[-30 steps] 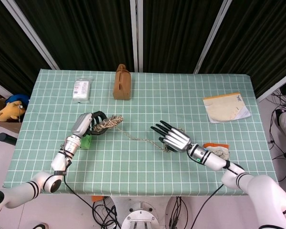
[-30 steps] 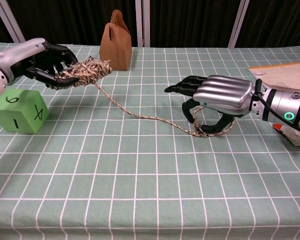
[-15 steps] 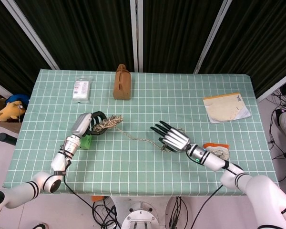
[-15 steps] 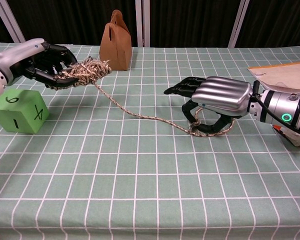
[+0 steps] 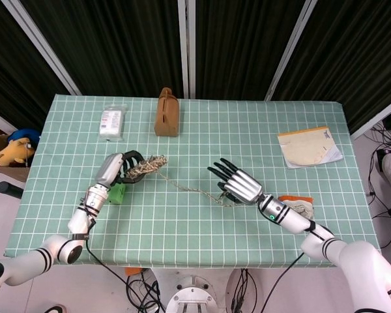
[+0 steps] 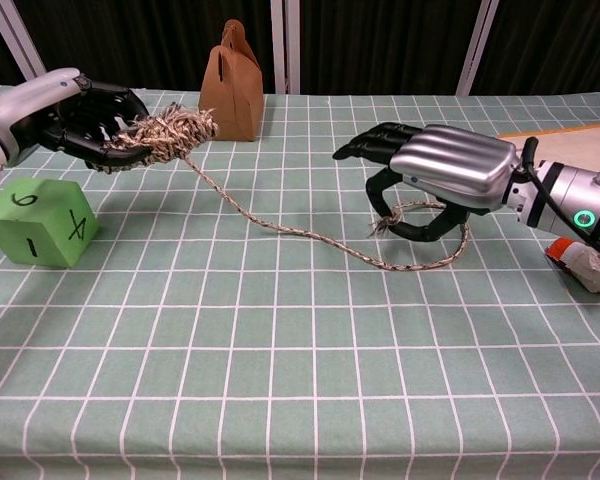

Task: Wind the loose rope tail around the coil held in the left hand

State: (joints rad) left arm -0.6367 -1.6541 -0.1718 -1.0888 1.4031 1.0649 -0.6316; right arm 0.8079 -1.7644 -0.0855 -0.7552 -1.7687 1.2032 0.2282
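Observation:
A speckled rope coil (image 6: 168, 131) (image 5: 147, 167) sits in my left hand (image 6: 75, 112) (image 5: 115, 169), which grips it above the left part of the table. From the coil the loose rope tail (image 6: 300, 235) (image 5: 189, 189) runs across the cloth to the right and ends in a loop under my right hand (image 6: 442, 172) (image 5: 238, 185). The right hand hovers a little above the table, long fingers stretched forward. The tail's end (image 6: 385, 222) is caught between its thumb and the fingers above, and part of the loop hangs off the cloth.
A green numbered cube (image 6: 35, 220) (image 5: 117, 193) lies just below the left hand. A brown bag-shaped object (image 6: 233, 80) (image 5: 167, 112) stands behind the coil. A white packet (image 5: 112, 122) lies at the back left, a paper envelope (image 5: 309, 147) at the right, an orange-white packet (image 5: 298, 205) by the right wrist.
My right hand has risen off the table, lifting the end loop of the rope with it. The left hand with the coil has shifted slightly up and left.

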